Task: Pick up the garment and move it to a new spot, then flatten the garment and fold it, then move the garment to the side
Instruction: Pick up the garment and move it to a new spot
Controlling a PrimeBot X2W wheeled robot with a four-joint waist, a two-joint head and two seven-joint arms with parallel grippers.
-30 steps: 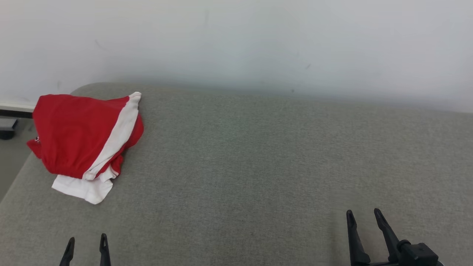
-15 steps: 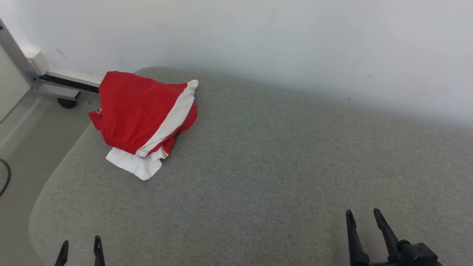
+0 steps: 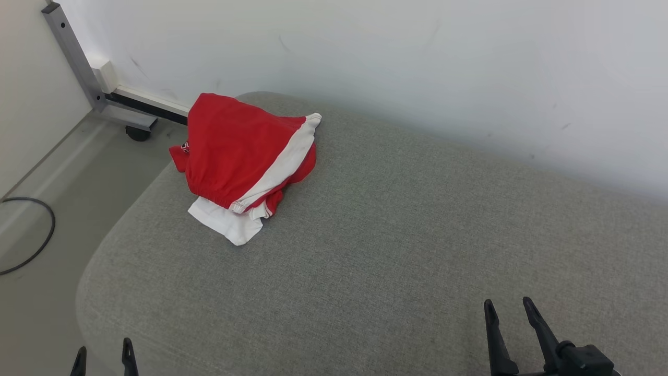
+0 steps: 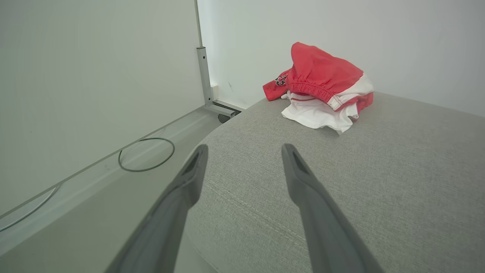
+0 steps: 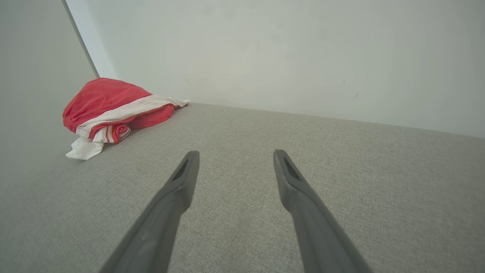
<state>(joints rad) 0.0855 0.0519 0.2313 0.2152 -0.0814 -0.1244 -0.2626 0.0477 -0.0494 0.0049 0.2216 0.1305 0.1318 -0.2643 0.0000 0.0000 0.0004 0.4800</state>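
Observation:
The garment (image 3: 245, 156), red with a white stripe and a white layer underneath, lies bunched near the far left corner of a grey upholstered surface (image 3: 396, 235). It also sits ahead in the left wrist view (image 4: 326, 85) and far left in the right wrist view (image 5: 110, 110). My left gripper (image 3: 102, 351) is open at the surface's near left corner, well short of the garment. My right gripper (image 3: 507, 307) is open over the near right of the surface, far from the garment. Nothing sits between either pair of fingers (image 4: 299, 178) (image 5: 288, 178).
A white wall (image 3: 417, 62) runs behind the surface. Left of it is bare floor with a dark cable loop (image 3: 36, 235), a metal frame post (image 3: 73, 57) and a caster wheel (image 3: 138, 133). A pale panel (image 4: 83, 87) stands on the left.
The head camera has turned left, so the garment sits nearer the picture's middle and the floor, post and cable have come into sight. The garment lies as before; both grippers stay open.

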